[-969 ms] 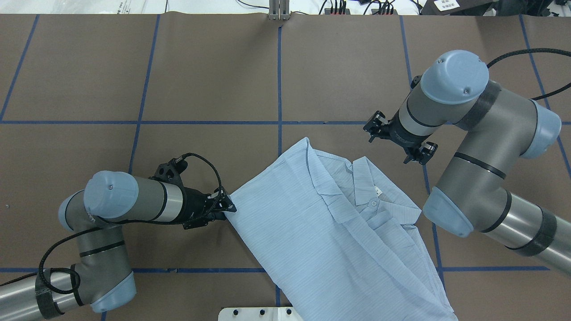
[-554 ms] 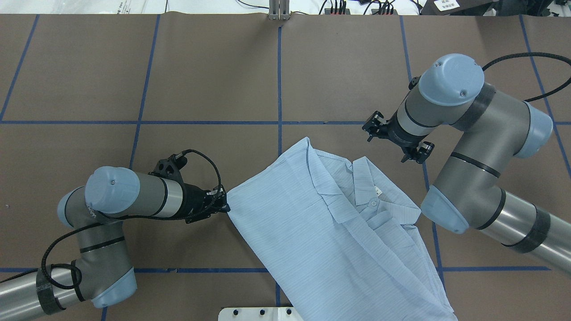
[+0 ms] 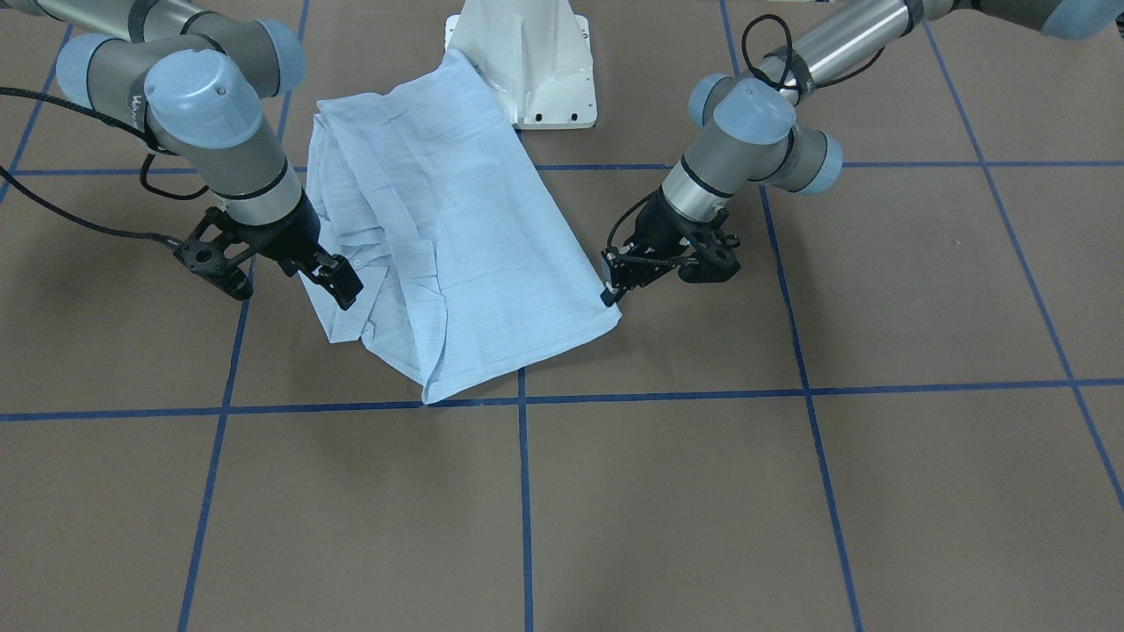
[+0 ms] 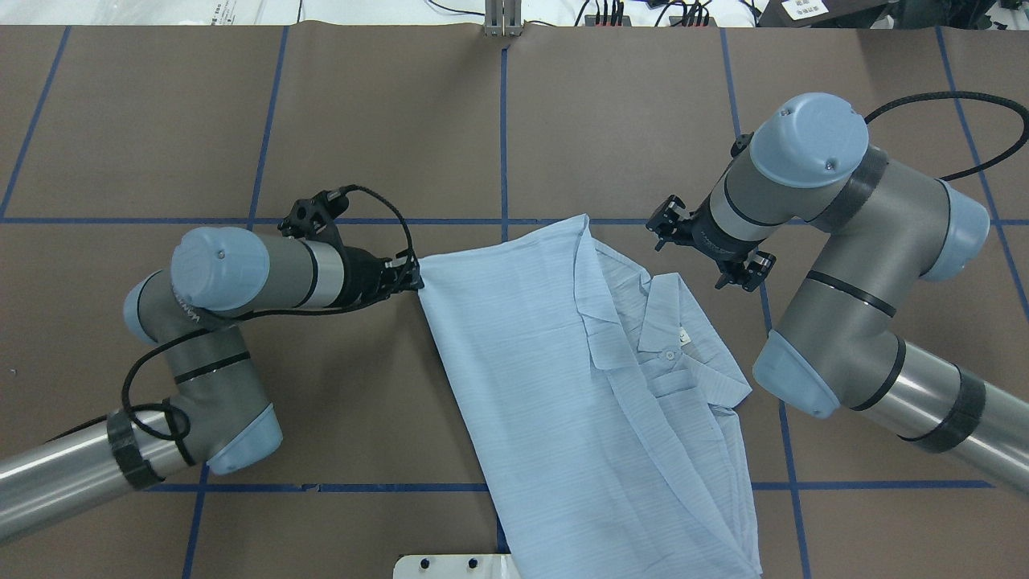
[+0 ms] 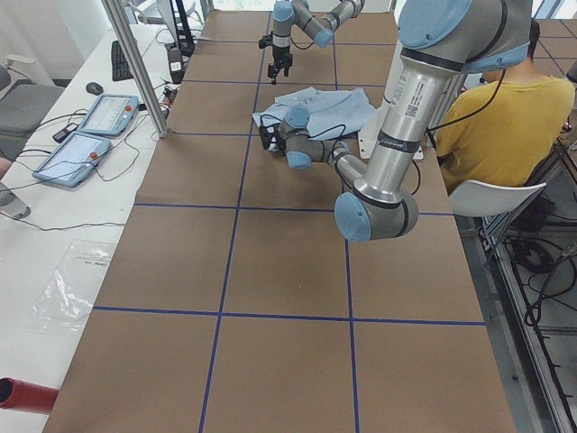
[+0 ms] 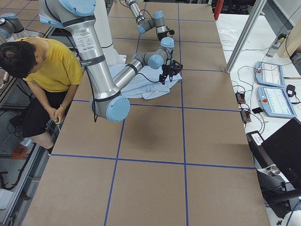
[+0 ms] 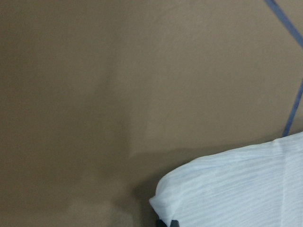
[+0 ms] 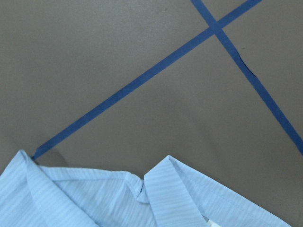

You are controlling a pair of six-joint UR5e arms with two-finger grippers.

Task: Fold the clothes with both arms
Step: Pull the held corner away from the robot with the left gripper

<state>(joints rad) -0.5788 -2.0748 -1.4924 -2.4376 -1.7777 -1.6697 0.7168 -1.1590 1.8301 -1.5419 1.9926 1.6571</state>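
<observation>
On the brown gridded surface (image 4: pixel 362 121) the shirt (image 4: pixel 547 386) lies roughly folded lengthwise. The left fingers (image 4: pixel 412 280) pinch its corner, and the right fingers (image 3: pixel 342 285) hover by the collar (image 4: pixel 603 338), width unclear. Cross-folds seemingly remain.

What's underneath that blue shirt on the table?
The shirt lies on the brown table with blue tape lines, one end overlapping the white pedestal. Anything else beneath is covered.

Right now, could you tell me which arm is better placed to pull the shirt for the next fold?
Left, probably: the left pincer is shut on a corner of the shirt, while the right pincer only hangs by the collar, seemingly holding nothing.
</observation>
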